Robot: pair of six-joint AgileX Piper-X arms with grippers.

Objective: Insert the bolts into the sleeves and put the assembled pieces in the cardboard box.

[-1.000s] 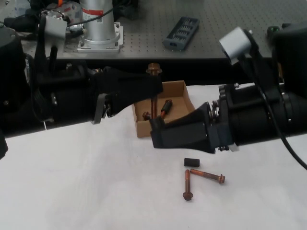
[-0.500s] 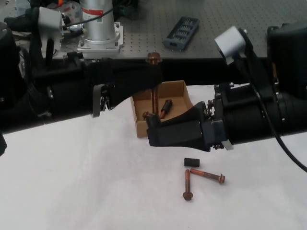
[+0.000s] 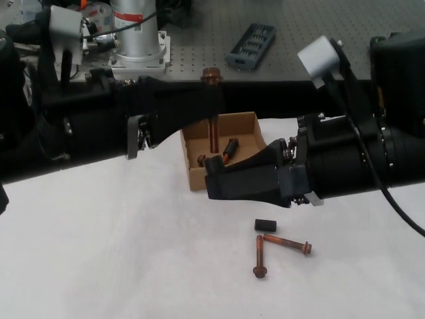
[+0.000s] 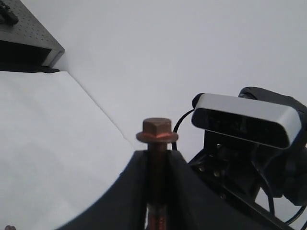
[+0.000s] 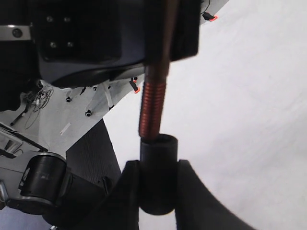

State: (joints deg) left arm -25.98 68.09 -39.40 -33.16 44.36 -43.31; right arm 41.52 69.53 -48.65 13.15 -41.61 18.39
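Nearest on the cloth [image 3: 99, 266] we see two loose bolts [image 3: 259, 256], then right gripper [image 5: 158, 167] clamped on a black sleeve [image 5: 159, 145], left gripper [image 4: 157, 160] pinching an upright copper bolt [image 4: 157, 135], threaded tip at sleeve mouth, shank partly hidden, cardboard box [image 3: 192, 176] behind.

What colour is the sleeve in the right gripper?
Black sleeve, clearest in the right wrist view.

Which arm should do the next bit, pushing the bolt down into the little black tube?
Probably the left. The left gripper holds the copper-coloured metal bolt upright, its threaded tip at the mouth of the short black sleeve, so lowering it should finish. The right gripper grips that sleeve underneath.
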